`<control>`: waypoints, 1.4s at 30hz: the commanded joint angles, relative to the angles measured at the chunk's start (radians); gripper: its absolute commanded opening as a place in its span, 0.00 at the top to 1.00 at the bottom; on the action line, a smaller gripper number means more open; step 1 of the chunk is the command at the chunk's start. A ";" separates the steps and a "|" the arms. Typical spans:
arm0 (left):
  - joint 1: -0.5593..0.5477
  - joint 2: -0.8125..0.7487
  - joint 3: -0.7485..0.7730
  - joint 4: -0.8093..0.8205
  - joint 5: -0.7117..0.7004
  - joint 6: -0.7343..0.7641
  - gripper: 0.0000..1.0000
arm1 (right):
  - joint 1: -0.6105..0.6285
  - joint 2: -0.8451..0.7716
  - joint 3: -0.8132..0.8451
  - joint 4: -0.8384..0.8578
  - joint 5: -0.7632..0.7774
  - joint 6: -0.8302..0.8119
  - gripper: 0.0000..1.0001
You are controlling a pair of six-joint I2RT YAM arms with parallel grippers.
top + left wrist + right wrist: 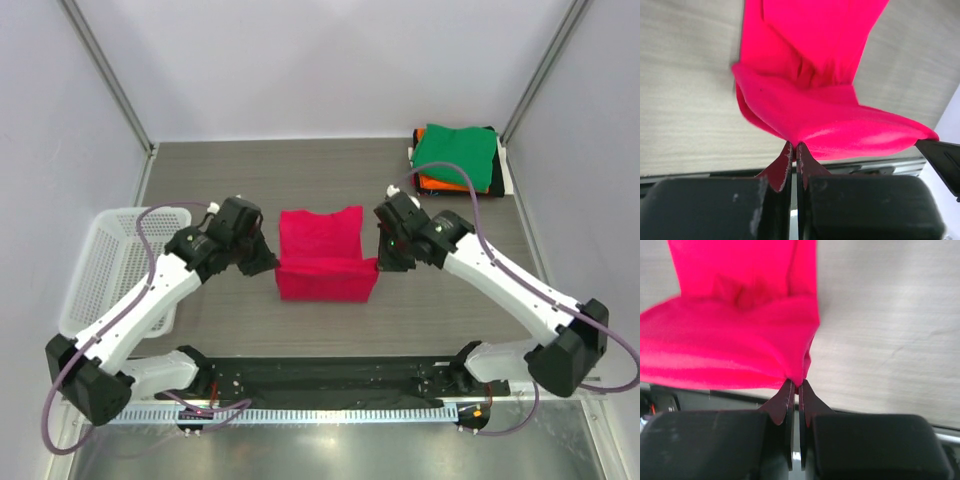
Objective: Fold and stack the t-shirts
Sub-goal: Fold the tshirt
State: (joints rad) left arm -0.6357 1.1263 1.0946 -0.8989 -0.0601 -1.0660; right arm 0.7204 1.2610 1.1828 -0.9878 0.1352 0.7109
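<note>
The pink shirt (325,250) is laid in the middle of the table (300,170), its near edge held up. One corner is pinched tight by the left gripper (272,265), the other by the right gripper (384,264). Both corners should be moved together and level for a flat fold.

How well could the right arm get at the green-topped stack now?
Probably not yet: the right gripper is shut on the pink t-shirt, like the left gripper. The table toward the stack looks bare.
</note>
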 commanded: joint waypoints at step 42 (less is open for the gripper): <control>0.467 0.959 0.878 -0.106 0.212 0.396 0.25 | -0.394 0.760 0.614 0.226 -0.337 -0.381 0.00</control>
State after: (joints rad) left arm -0.1497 2.2246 1.9892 -0.9531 0.1638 -0.6964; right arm 0.3119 2.2704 2.0624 -0.9188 -0.0681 0.3031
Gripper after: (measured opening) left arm 0.752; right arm 0.995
